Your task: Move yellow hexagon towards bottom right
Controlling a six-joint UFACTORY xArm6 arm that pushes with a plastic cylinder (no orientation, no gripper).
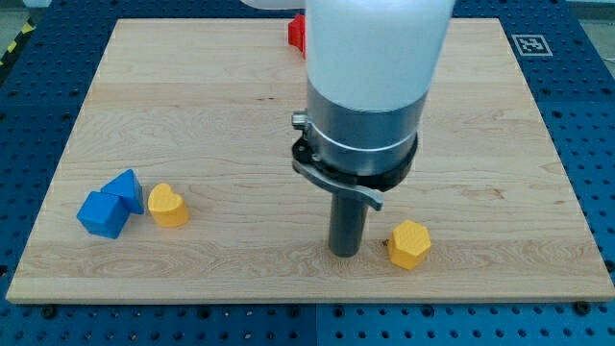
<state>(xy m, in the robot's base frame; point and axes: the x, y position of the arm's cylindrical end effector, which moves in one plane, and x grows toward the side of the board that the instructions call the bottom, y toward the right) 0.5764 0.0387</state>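
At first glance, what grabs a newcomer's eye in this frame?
The big white and grey arm fills the centre. My tip sits just left of the yellow hexagon, near the view's bottom. At lower left, two blue blocks huddle beside another yellow block.

— What sort of place is this?
— A robotics lab: a wooden board (192, 115) lies on a blue perforated bench (586, 115), with a printed marker tag (530, 44) at upper right.
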